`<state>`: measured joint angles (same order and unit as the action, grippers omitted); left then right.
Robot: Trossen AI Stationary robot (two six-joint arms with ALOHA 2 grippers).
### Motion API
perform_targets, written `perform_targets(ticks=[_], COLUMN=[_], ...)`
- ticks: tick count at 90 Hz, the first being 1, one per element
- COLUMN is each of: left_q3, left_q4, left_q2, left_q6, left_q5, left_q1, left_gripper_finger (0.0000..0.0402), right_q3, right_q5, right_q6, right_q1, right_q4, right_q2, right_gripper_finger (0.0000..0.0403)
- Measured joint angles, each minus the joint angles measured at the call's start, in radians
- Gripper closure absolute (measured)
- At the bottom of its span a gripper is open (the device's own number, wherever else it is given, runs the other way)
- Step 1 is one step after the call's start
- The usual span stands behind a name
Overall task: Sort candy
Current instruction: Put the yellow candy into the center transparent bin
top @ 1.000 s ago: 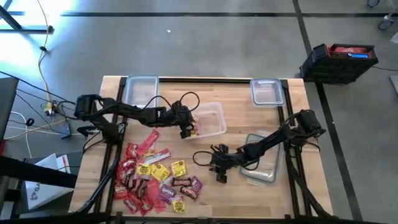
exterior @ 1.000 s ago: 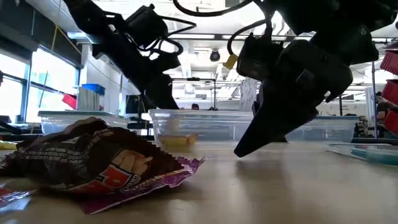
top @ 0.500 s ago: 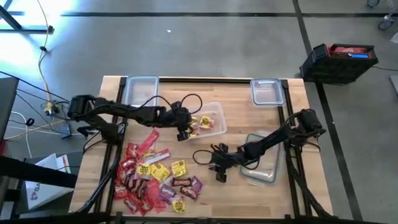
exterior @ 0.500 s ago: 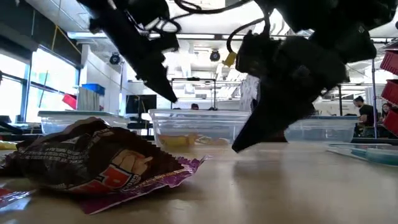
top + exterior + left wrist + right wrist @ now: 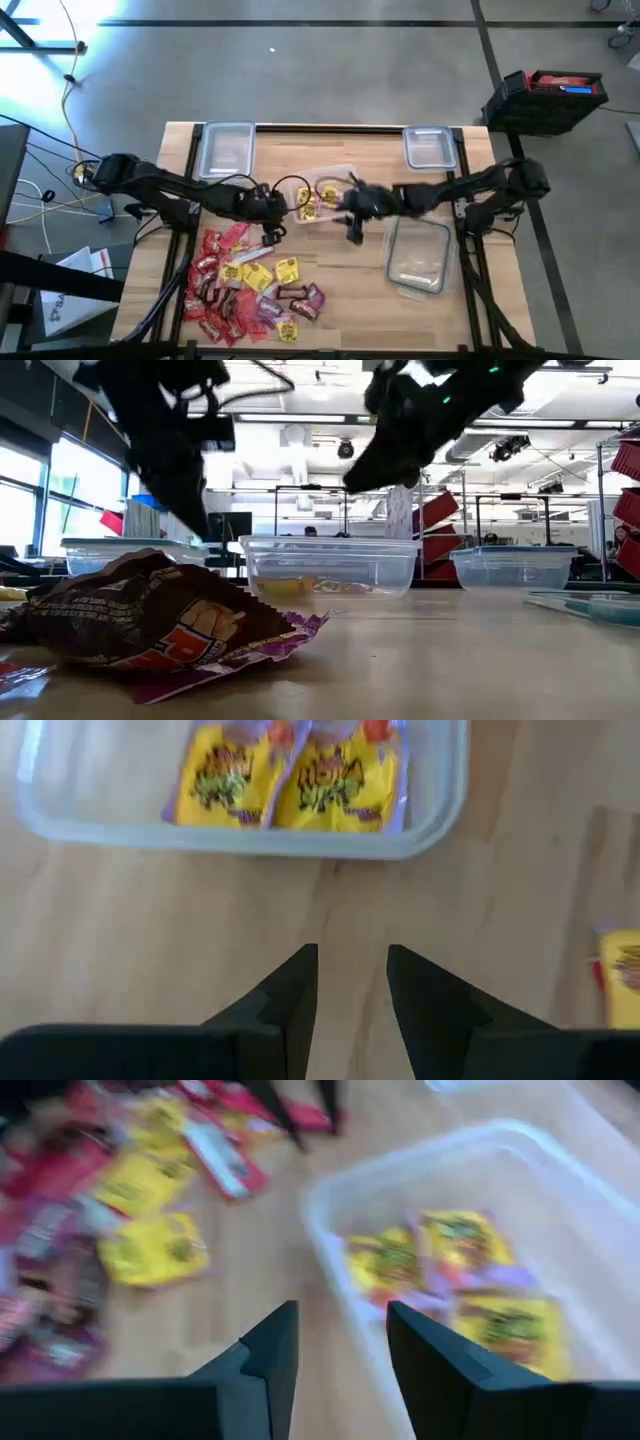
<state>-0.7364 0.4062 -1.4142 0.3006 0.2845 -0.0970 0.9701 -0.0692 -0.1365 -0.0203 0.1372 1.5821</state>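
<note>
A wooden counter [image 5: 470,300] carries four clear tubs. One tub [image 5: 226,148] sits at the far left corner, another [image 5: 430,146] at the far right corner. A third tub [image 5: 340,178] lies mid-counter, and a fourth [image 5: 418,258] by the right edge. Beyond the counter, a dark crate [image 5: 545,100] stands on the floor.

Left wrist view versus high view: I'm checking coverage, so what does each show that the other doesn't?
Only the left wrist view shows the left gripper open, fingers apart with nothing between them, and the print on two yellow packets. Only the high view shows the candy pile, the right gripper at the middle tub, and three other tubs. Both show the middle tub holding yellow packets, on the wooden table.
</note>
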Motion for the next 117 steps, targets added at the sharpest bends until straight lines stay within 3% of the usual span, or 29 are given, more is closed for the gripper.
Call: perform_targets(ticks=[16,39,63,94,117], left_q3=[0.077,0.104,0.103,0.101,0.099], left_q4=[-0.218,-0.381,-0.528,-0.637,-0.599], left_q2=[-0.052,-0.156,-0.254,-0.292,-0.284], left_q6=[-0.034,-0.113,-0.167,-0.212,-0.21], left_q5=[0.068,0.121,0.12,0.115,0.115], left_q1=[0.032,0.097,0.131,0.132,0.131], left_gripper_finger=[0.0296,0.0296,0.0296,0.0296,0.0296], right_q3=[0.184,0.364,0.459,0.553,0.651], right_q5=[0.029,0.071,0.06,0.118,0.004], right_q6=[0.132,0.309,0.393,0.453,0.456], right_q1=[-0.118,-0.21,-0.214,-0.128,-0.11], right_q4=[0.28,0.488,0.511,0.356,0.566], right_q2=[0.127,0.332,0.483,0.5,0.5], right_gripper_finger=[0.0279,0.0279,0.0279,0.0279,0.0279])
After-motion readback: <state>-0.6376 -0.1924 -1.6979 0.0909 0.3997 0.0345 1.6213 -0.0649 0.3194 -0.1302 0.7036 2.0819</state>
